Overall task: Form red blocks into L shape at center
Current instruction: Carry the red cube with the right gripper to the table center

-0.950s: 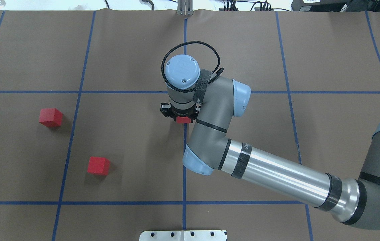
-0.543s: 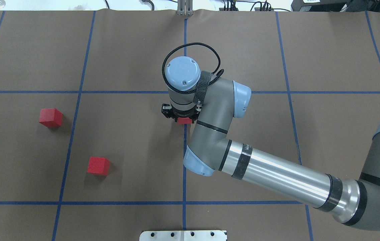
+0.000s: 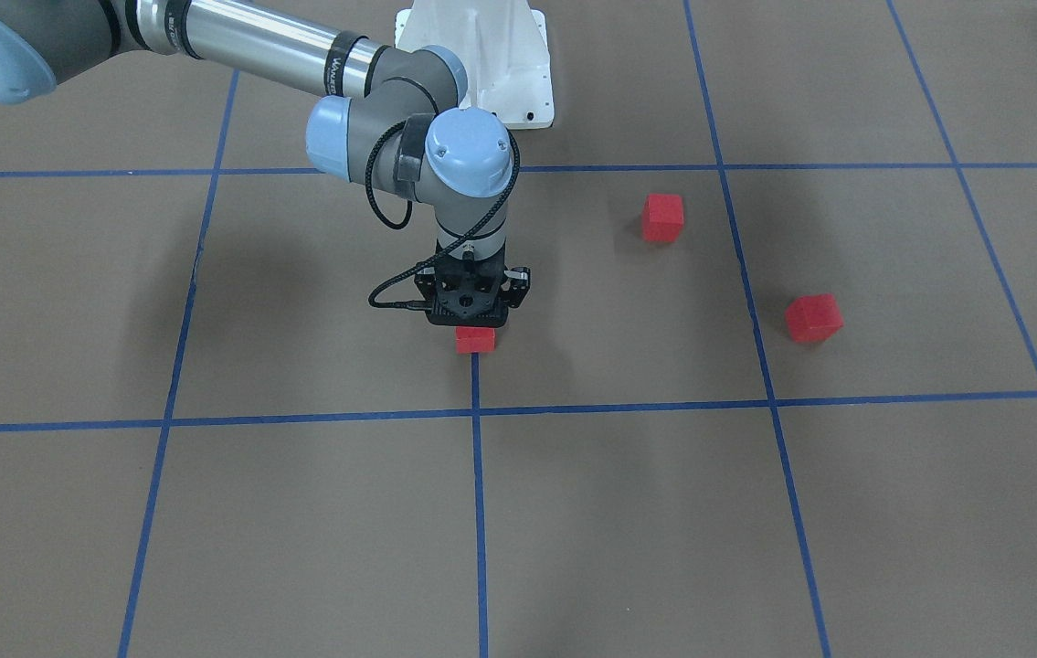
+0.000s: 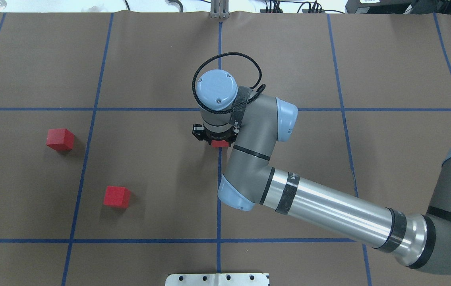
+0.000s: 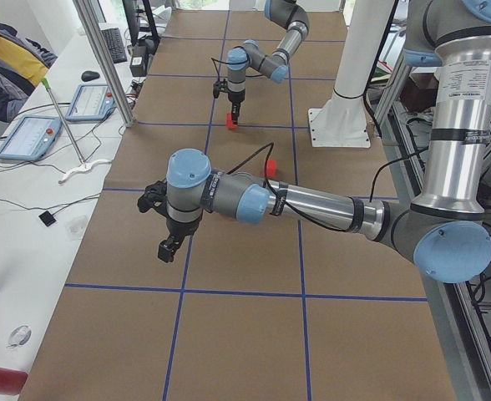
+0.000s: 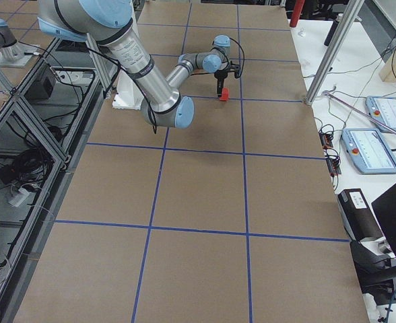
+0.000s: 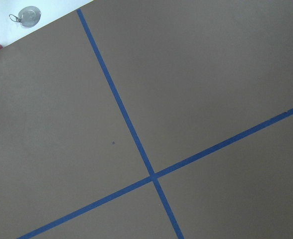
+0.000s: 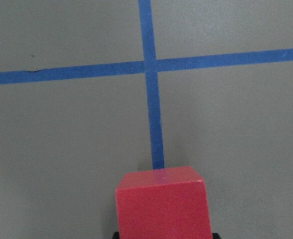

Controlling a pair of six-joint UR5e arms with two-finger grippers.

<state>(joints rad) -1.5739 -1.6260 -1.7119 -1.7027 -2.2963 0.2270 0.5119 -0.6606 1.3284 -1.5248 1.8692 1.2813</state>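
Right gripper (image 3: 475,331) clamped on red block (image 8: 161,204), faces square to middle tape line (image 3: 479,512)

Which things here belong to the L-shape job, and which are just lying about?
Job: red block in the right pincer; two loose red blocks; center tape line.
Lying about: teach pendants on the side desk; small metal disc.

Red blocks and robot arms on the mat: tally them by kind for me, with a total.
Red blocks: 3, one in the right tool over the center line, two loose on the robot's left side.
Robot arms: 2, the right arm and the left arm.
Total: 5.
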